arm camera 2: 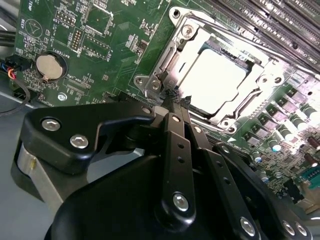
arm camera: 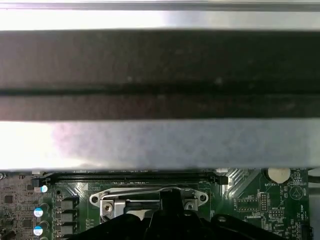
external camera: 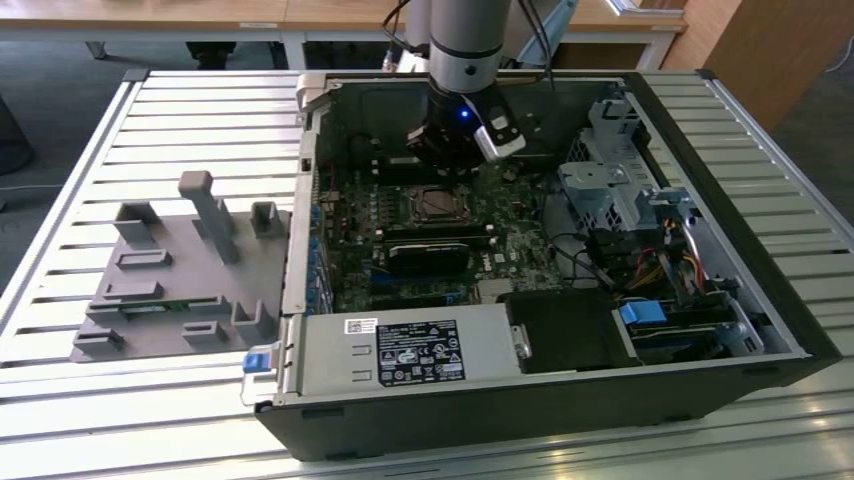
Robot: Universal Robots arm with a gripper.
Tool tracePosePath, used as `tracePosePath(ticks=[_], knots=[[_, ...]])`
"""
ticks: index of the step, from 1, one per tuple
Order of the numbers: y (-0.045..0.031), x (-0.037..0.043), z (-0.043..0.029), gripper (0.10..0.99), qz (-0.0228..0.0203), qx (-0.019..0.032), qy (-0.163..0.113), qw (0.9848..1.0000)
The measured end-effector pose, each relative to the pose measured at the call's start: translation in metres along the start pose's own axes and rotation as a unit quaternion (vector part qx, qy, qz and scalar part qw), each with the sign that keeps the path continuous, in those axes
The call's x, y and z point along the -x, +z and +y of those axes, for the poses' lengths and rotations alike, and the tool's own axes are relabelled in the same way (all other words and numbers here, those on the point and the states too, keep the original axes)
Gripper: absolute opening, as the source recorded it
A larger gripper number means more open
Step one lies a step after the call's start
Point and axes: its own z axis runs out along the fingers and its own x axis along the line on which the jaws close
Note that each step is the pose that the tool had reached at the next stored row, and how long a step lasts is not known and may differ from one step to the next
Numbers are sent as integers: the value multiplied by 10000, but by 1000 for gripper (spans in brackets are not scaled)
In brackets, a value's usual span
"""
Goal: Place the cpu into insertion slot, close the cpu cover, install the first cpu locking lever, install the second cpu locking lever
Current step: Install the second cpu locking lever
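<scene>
The pale silvery-grey square cpu (arm camera 2: 216,80) already lies in the small square black insertion slot (external camera: 437,205) on the green motherboard (arm camera 2: 107,47), so the first step looks done. The thin silvery metal cpu cover (arm camera 2: 172,55) frames the chip and appears to lie down over it, its window showing the metal top. Whether either locking lever is latched I cannot tell. The black end effector (arm camera 2: 176,102) has its tips pressed together and empty, at the cover's edge nearest the round coin battery (arm camera 2: 48,66); in the exterior view it hangs just behind the slot inside the open black computer case (external camera: 721,330).
</scene>
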Motion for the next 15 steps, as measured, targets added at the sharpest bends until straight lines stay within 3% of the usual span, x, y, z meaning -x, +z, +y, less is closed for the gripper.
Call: tracePosePath(ticks=[4,9,15], knots=[[-52,2,2,106,-1,1,-1,10000],[-173,4,10,106,-1,1,-1,10000],[-186,5,-21,106,0,1,-1,10000]])
